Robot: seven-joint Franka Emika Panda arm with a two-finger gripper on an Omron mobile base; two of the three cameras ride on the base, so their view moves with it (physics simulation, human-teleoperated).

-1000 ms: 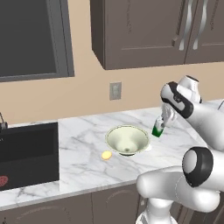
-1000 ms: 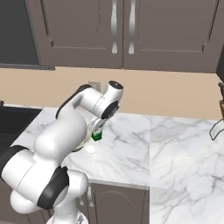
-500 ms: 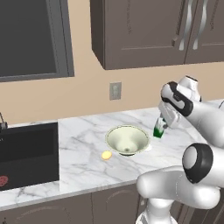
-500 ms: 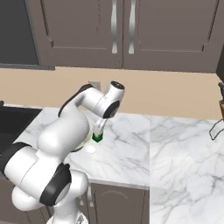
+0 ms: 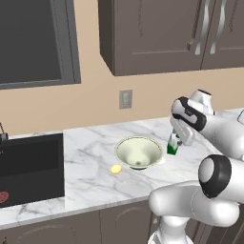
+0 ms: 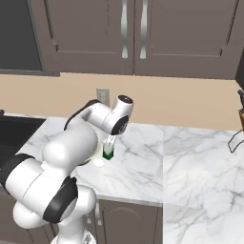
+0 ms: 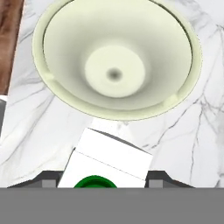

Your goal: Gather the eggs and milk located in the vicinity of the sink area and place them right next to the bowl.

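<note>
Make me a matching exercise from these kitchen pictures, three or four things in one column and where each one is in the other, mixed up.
Things:
1. wide pale cream-green bowl
2. small yellow-orange egg
3. white milk carton with green top
4. black rectangular sink

Places:
A. between the fingers of the gripper, right of the bowl
B. set into the counter's left end
C. on the marble at the bowl's left
D. mid-counter, below the wall outlet

Pairs: 1-D, 2-C, 3-A, 4-B

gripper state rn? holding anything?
Gripper: closed on the small white milk carton with green cap, beside the pale cream-green cone-shaped bowl.
</note>
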